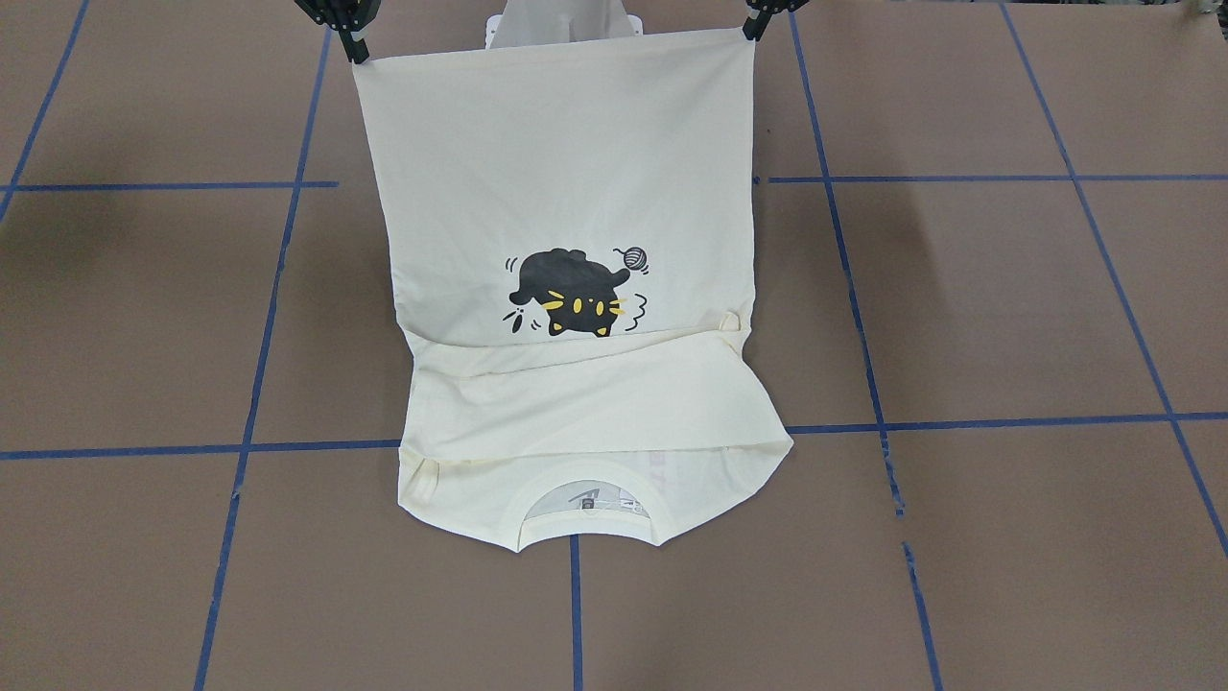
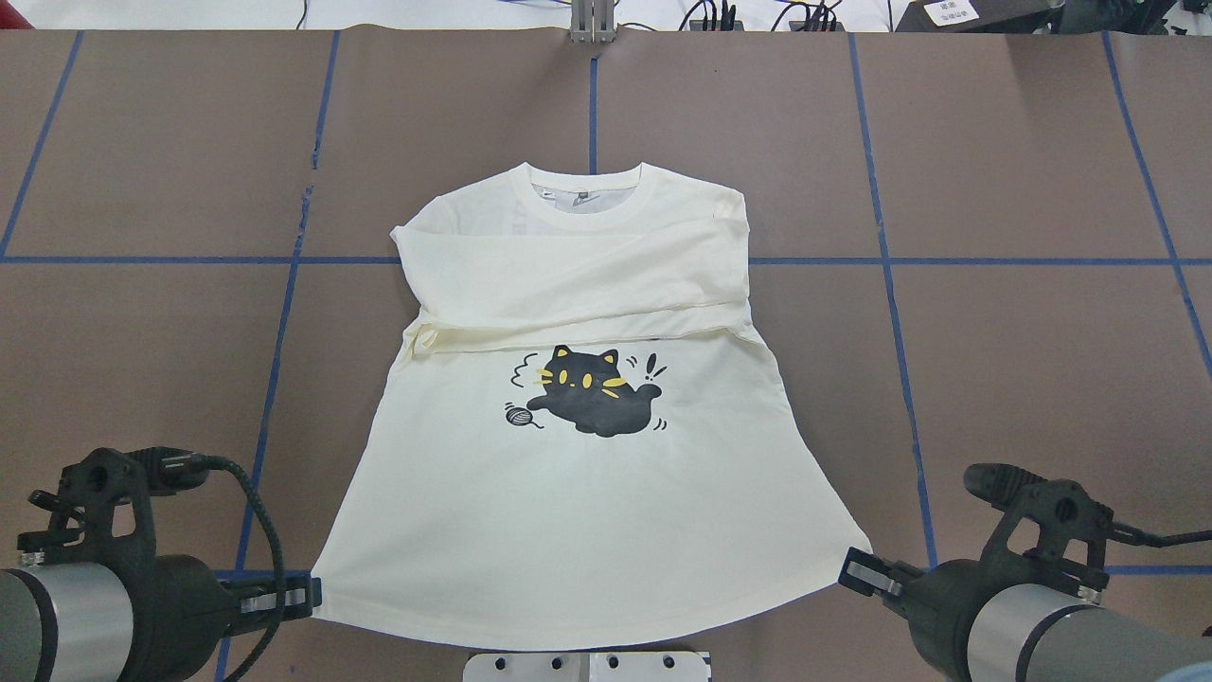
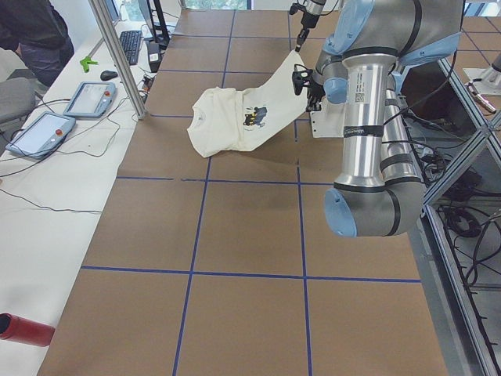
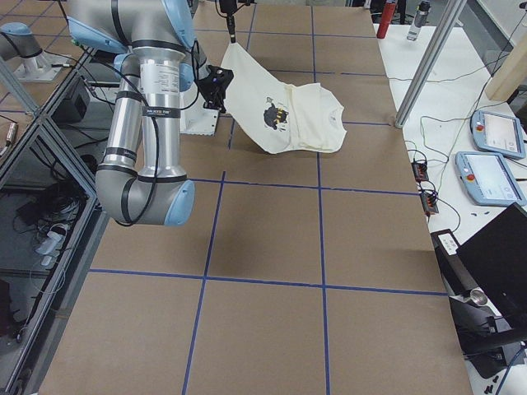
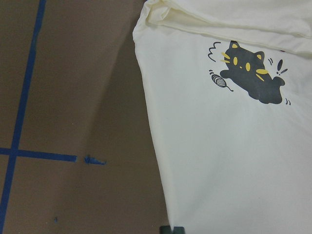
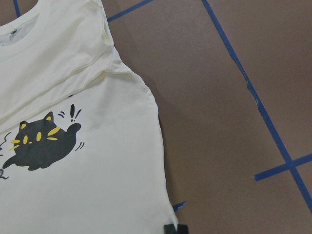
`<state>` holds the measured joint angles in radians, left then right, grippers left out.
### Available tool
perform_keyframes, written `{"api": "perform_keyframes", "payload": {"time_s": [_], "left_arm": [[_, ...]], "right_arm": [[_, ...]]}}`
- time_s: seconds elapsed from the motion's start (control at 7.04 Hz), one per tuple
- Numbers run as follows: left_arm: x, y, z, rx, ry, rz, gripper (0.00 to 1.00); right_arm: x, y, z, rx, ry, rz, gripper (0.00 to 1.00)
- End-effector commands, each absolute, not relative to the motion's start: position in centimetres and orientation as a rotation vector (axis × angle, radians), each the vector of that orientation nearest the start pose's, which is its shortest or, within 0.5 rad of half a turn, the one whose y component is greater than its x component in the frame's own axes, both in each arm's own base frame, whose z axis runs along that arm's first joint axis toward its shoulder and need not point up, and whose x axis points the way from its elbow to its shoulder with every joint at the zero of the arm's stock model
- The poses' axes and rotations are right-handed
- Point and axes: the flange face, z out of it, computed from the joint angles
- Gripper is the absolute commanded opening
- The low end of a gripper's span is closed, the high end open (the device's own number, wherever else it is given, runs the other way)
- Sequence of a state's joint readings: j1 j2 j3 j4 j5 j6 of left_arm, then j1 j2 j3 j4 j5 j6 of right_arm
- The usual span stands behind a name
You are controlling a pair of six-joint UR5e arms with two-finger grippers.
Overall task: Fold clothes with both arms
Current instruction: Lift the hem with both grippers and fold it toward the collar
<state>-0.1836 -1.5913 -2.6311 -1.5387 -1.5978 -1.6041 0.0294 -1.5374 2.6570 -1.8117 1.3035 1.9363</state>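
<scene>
The cream shirt [image 2: 587, 511] lies print-up with its collar [image 2: 589, 194] at the far side and both sleeves folded across the chest above the black cat print [image 2: 592, 388]. Its hem is raised off the table and stretched between the two grippers. My left gripper [image 2: 308, 595] is shut on the hem's left corner, seen also in the front view [image 1: 751, 27]. My right gripper [image 2: 852, 571] is shut on the hem's right corner [image 1: 357, 50]. In each wrist view the fingertips [image 5: 172, 229] [image 6: 175, 229] pinch the cloth edge at the bottom.
The brown table [image 2: 1023, 360] carries a grid of blue tape lines. The white pedestal base [image 2: 587, 666] sits under the raised hem. Teach pendants [image 3: 47, 129] and a person [image 3: 31, 31] are beyond the table's far side.
</scene>
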Motion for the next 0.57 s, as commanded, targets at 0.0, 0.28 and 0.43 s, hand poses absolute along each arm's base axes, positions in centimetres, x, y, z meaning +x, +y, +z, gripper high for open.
{"api": "perform_keyframes", "payload": {"time_s": [0.0, 0.28, 0.43], "left_arm": [[29.1, -22.6, 19.9, 0.181, 1.040, -0.124, 0.00], [29.7, -27.2, 20.4, 0.289, 0.982, -0.115, 0.00], [29.9, -29.6, 20.1, 0.327, 0.939, -0.122, 0.00]], "right_arm": [[-31.5, -20.2, 20.4, 0.101, -0.916, 0.488, 0.00], [-33.7, -24.9, 18.4, 0.173, -0.901, 0.496, 0.00], [-34.3, -27.5, 17.9, 0.166, -0.891, 0.511, 0.00]]}}
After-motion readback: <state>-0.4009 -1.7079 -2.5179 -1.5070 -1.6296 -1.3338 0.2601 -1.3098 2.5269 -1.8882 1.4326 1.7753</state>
